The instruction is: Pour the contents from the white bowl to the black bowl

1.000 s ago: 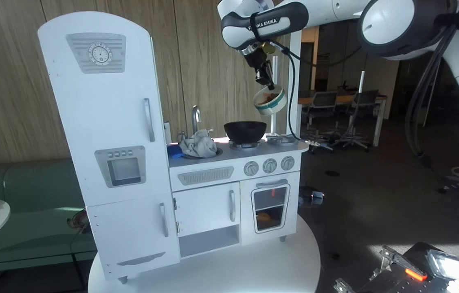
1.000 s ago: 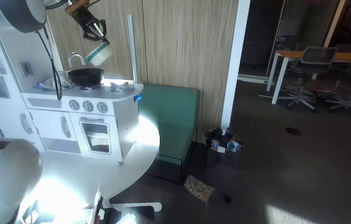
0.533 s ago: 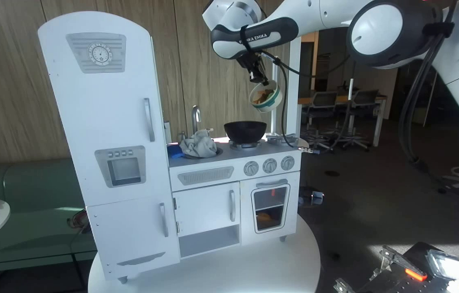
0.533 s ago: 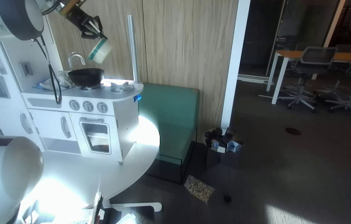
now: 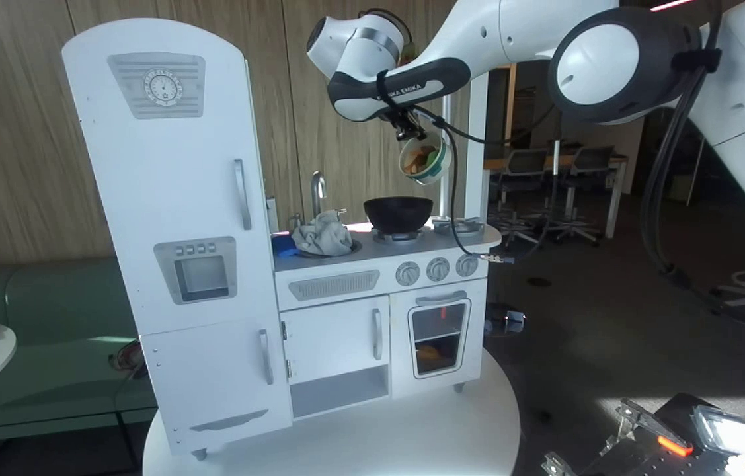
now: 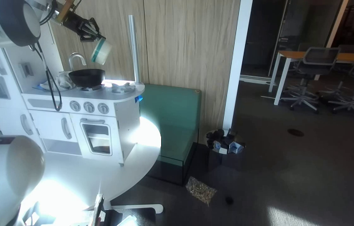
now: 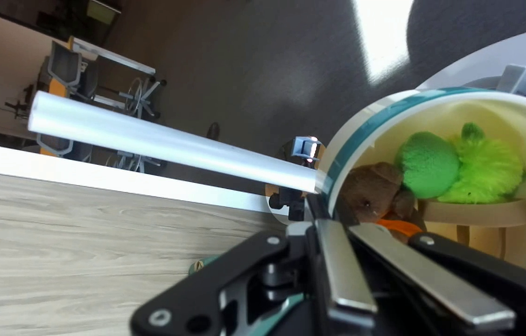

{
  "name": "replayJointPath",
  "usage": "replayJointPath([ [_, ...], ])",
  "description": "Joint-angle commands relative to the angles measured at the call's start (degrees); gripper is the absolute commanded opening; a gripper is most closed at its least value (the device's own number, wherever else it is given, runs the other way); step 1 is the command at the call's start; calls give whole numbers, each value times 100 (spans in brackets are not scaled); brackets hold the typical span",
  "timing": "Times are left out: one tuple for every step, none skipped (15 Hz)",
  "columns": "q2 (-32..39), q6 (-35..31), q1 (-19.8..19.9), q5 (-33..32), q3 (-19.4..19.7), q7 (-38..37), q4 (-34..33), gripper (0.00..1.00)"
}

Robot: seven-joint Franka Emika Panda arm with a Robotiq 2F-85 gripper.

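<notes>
My gripper [image 5: 420,135] is shut on the rim of the white bowl [image 5: 439,172], which has a teal band. The fingers [image 7: 330,205] pinch the rim in the wrist view. The white bowl [image 6: 102,52] is tipped on its side in the air, above and a little to one side of the black bowl [image 6: 87,78]. Inside it in the wrist view lie a brown plush toy [image 7: 370,189], a green ball [image 7: 430,164], a yellow-green fuzzy piece [image 7: 482,170] and a tan piece [image 7: 477,212]. The black bowl [image 5: 398,215] stands upright on a stove burner; its inside is hidden.
A silver pole [image 6: 133,47] rises behind the stove, close to the white bowl. A faucet [image 5: 317,192] and a grey cloth [image 5: 322,233] in the sink are beside the black bowl. A tall toy fridge [image 5: 174,198] stands at the side. A cable [image 5: 455,205] hangs from the arm.
The white bowl has tipped further onto its side, so more of its contents shows in an exterior view. It has shifted slightly toward the black bowl there. The wrist has rotated.
</notes>
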State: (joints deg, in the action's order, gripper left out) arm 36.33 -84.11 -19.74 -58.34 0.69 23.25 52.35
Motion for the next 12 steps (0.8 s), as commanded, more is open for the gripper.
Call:
replayJointPath([
  [48,-39,-196,-267,53,-19,34,3],
  [33,-61,-258,-331,57,-17,88,3],
  [10,-102,-333,-454,69,-45,155,3],
  [-32,-177,-403,-573,71,-67,239,3],
  [-64,-224,-449,-631,51,-92,288,3],
  [-114,-335,-493,-707,36,-163,374,3],
  [-151,-411,-534,-739,15,-214,438,3],
  [-235,-534,-558,-747,-20,-256,568,3],
  [-292,-649,-589,-769,-32,-313,666,3],
  [-397,-803,-608,-756,-57,-364,824,3],
  [-509,-949,-622,-760,-70,-368,992,3],
  [-641,-1143,-638,-833,-58,-395,1201,3],
])
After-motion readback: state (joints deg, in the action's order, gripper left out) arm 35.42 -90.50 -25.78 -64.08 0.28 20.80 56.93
